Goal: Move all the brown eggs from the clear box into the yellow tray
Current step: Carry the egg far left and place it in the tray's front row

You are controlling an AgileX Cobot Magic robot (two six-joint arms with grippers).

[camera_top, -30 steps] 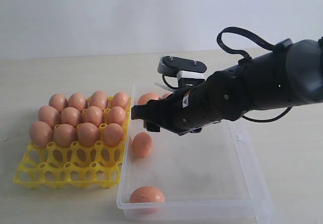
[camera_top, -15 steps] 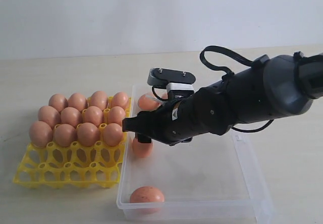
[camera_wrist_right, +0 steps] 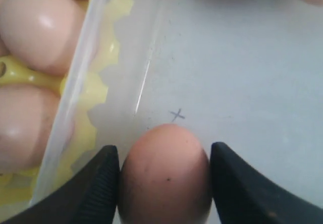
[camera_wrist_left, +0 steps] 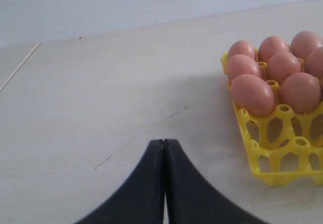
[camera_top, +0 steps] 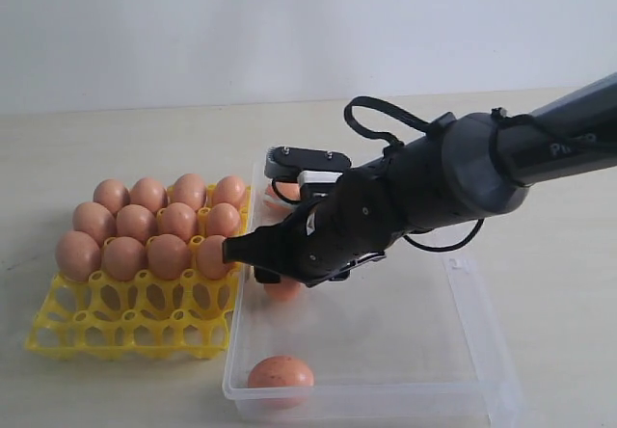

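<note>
Brown egg (camera_wrist_right: 165, 178), beside the clear box (camera_top: 405, 332) wall nearest the yellow tray (camera_top: 135, 327), sits ungripped between my right hand's (camera_wrist_right: 164, 156) open fingers (camera_wrist_right: 96, 183), positioned for lifting; left hand (camera_wrist_left: 163, 151) closed, empty.

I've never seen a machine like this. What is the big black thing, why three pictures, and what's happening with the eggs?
It is a robot with two arms, each ending in a two-fingered gripper. The wide picture comes from a camera off the arms; the other two come from a camera on each wrist. On the table stand a yellow tray holding twelve brown eggs and, beside it, a clear box. The black right arm reaches into the box. Its wrist picture shows the right gripper open, one finger on each side of an egg that lies on the box floor. Another egg lies at the box's near end. The left gripper is shut, holds nothing, and hangs over bare table next to the tray.
</note>
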